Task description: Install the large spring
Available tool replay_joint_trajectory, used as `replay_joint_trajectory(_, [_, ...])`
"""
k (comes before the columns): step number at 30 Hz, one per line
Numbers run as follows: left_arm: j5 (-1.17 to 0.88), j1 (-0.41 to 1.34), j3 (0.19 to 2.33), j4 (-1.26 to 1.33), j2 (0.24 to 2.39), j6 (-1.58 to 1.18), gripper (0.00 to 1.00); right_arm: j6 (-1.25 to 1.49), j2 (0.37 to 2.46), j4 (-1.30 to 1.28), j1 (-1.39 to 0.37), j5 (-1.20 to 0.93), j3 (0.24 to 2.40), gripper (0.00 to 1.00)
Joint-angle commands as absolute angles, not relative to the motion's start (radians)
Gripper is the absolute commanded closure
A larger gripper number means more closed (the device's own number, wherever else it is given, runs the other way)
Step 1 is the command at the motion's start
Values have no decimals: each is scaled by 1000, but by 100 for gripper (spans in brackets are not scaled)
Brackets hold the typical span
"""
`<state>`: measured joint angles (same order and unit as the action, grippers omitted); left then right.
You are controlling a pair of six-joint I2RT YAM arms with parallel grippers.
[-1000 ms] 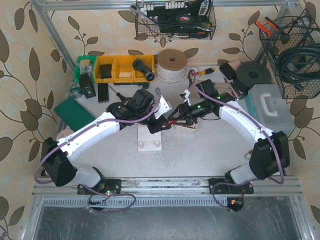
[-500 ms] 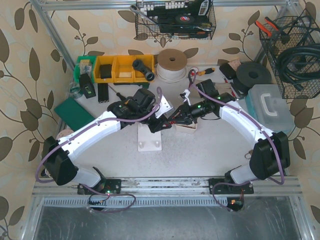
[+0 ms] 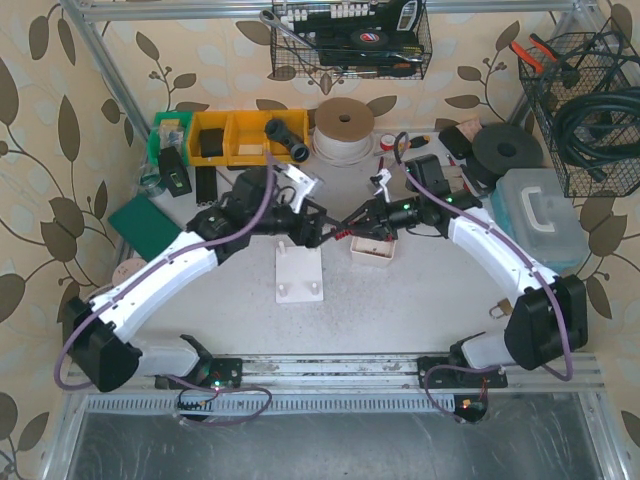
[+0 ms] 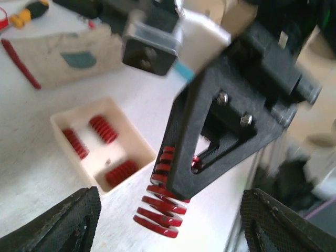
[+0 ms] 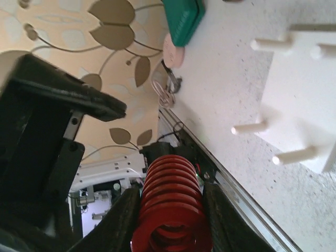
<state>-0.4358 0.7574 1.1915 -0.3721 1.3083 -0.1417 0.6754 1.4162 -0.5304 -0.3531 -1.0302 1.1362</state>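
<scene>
The large spring (image 5: 170,194), a red coil, sits squeezed between the two black fingers of my right gripper (image 5: 170,210), which is shut on it. In the left wrist view the same spring (image 4: 160,210) hangs from a right finger (image 4: 210,131), between the wide-open pads of my left gripper (image 4: 170,212), touching neither pad. From above, the two grippers (image 3: 312,228) (image 3: 345,228) meet tip to tip just above the white peg base (image 3: 298,275). Bare pegs of that base (image 5: 304,89) stick out at the right of the right wrist view.
A cream tray (image 4: 134,126) holding smaller red springs lies right of the base, also seen from above (image 3: 372,262). Yellow bins (image 3: 235,135), a tape roll (image 3: 343,125), a green box (image 3: 148,225) and a grey plastic case (image 3: 540,215) ring the work area.
My right gripper shut on the spring. My left gripper then let go, opened wide and moved up. Both grippers now sit a little higher over the base.
</scene>
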Motion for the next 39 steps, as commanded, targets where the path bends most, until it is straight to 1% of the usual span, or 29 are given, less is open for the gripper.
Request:
replay_joint_trajectory(1, [-613,662,1062,65,1221,-566,23,816,1353,-330,-331,-1093,1110,100])
replay_joint_trajectory(4, [-685,614,944,451,1235,-888,22,882,1328,-236,-327,-1114,1103,100])
replay_joint_trajectory(7, [-711,593,879,800,1308,-1180,22,929,1303,-144,-316,-1141,1092,100])
replay_joint_trajectory(10, [-662,585,826,1147,1396,-1430,21,970,1278,-70,-304,-1158,1086,100])
replay_joint_trajectory(12, [-632,585,823,1354,1481,-1575,24,987,1274,-43,-299,-1166,1088,100])
replay_joint_trajectory(13, [-631,586,836,1415,1517,-1630,25,992,1274,-39,-297,-1169,1090,100])
replay_joint_trajectory(15, [-659,594,860,1422,1528,-1646,31,998,1272,-30,-292,-1173,1091,100])
replay_joint_trajectory(21, [-704,598,834,1422,1471,-1665,43,1004,1269,-28,-263,-1184,1091,100])
replay_joint_trajectory(25, [-718,602,765,1418,1431,-1661,47,987,1280,-60,-250,-1191,1117,100])
replay_joint_trajectory(27, [-749,611,748,1374,1401,-1639,47,986,1285,-66,-249,-1195,1127,100])
replay_joint_trajectory(30, [-767,620,709,1255,1359,-1560,43,980,1283,-84,-249,-1203,1142,100])
replay_joint_trajectory(33, [-767,621,703,1075,1304,-1452,28,932,1275,-152,-251,-1203,1159,100])
replay_joint_trajectory(36, [-768,620,736,947,1270,-1379,19,920,1268,-177,-251,-1200,1153,100])
replay_joint_trajectory(39, [-776,625,782,918,1281,-1369,17,921,1269,-179,-262,-1193,1149,100])
